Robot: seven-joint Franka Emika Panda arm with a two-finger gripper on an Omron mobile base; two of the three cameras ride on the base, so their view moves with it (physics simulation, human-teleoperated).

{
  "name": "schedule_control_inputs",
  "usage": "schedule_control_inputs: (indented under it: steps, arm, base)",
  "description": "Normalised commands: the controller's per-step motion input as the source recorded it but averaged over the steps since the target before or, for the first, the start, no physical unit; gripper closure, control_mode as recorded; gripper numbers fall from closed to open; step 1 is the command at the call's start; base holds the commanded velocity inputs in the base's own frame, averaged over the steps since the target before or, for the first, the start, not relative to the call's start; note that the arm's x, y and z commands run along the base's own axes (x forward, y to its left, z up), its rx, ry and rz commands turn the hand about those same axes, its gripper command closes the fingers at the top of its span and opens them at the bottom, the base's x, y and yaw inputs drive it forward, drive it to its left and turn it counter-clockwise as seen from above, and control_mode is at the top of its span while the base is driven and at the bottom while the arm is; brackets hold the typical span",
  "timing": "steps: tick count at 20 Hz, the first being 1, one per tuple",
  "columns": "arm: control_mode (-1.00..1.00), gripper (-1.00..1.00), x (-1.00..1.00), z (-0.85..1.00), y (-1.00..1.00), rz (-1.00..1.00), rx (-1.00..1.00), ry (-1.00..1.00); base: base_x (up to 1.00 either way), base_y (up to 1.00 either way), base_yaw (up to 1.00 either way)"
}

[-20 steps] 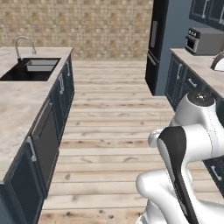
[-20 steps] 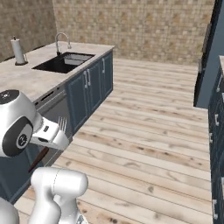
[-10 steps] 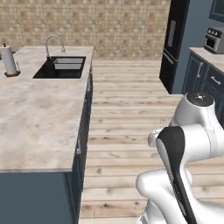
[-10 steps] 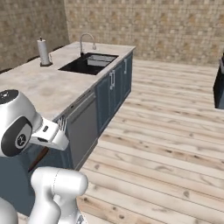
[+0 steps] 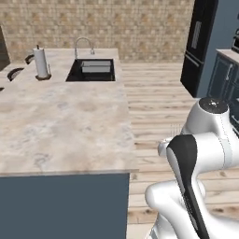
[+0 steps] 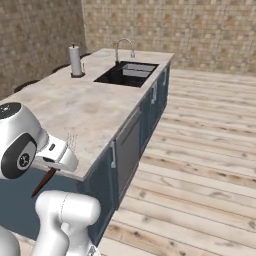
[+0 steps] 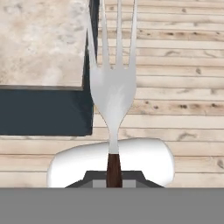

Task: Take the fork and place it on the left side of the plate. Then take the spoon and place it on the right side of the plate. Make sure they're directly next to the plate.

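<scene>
My gripper (image 7: pixel 113 176) is shut on the fork (image 7: pixel 113 87), holding its dark reddish-brown handle so that the pale silver tines point away from the hand. From the right base view the fork (image 6: pixel 71 141) slants through the gripper (image 6: pixel 54 167) beside the near corner of the island counter (image 6: pixel 75 110), tines up and handle down. In the hand view the tines hang over the wooden floor, just off the counter's corner (image 7: pixel 39 39). The plate and the spoon are out of view.
The long stone island counter (image 5: pixel 60 126) carries a sink (image 5: pixel 93 70) with a faucet (image 6: pixel 124 47) and a paper towel roll (image 5: pixel 41 63) at its far end. A dark fridge (image 5: pixel 198 42) stands at the back right. Wooden floor (image 6: pixel 200 150) runs alongside the counter.
The base has driven and turned, so both base views now take in more of the island counter. The fork stays held in the shut gripper.
</scene>
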Motion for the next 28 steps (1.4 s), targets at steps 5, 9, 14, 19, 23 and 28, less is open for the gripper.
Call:
schedule_control_inputs:
  steps: [5, 9, 14, 19, 23, 28]
  arm:
    - [1.00, 1.00, 0.00, 0.00, 0.00, 0.00, 0.00, 0.00]
    - [1.00, 1.00, 0.00, 0.00, 0.00, 0.00, 0.00, 0.00]
    - [1.00, 1.00, 0.00, 0.00, 0.00, 0.00, 0.00, 0.00]
    - [1.00, 1.00, 0.00, 0.00, 0.00, 0.00, 0.00, 0.00]
    - [1.00, 1.00, 0.00, 0.00, 0.00, 0.00, 0.00, 0.00]
    - [1.00, 1.00, 0.00, 0.00, 0.00, 0.00, 0.00, 0.00]
  base:
    - [-0.27, 1.00, -0.18]
    - [-0.31, 1.00, -0.22]
    - [-0.34, 1.00, -0.22]
    - [-0.35, 1.00, -0.23]
    - [-0.35, 1.00, -0.27]
    - [-0.41, 1.00, -0.31]
